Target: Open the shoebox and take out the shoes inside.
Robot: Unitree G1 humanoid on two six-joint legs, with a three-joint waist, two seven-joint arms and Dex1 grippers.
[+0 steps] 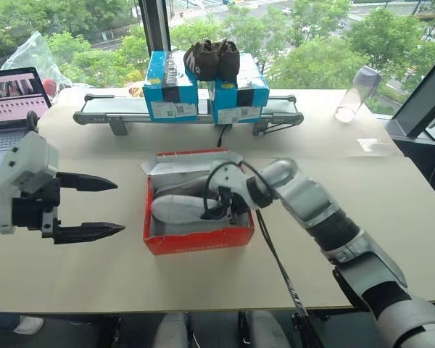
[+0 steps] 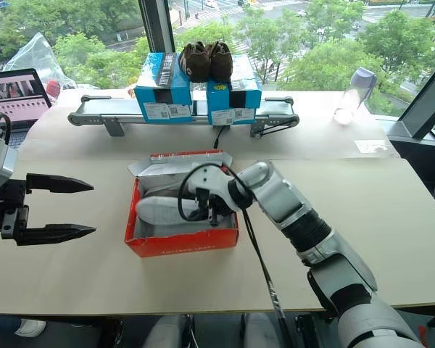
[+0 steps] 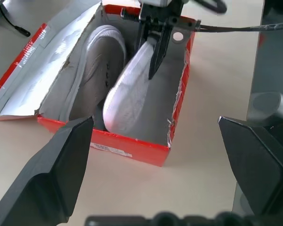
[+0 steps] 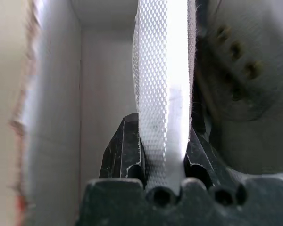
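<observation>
We see the shoebox [image 1: 198, 240] open at the centre of the desk [image 1: 94, 279], its lid folded back toward the upper part of the frame. The right end effector [image 3: 154, 49] reaches inside, its two fingers clamped on the white sole of one of the shoes [image 3: 127, 96], which stands tilted on its edge. The second shoe lies half hidden behind it against the lid side. The left end effector [image 1: 87, 206] hovers at the left of the frame, fingers wide apart, holding nothing. The box's far inner corner is hidden by the arm.
</observation>
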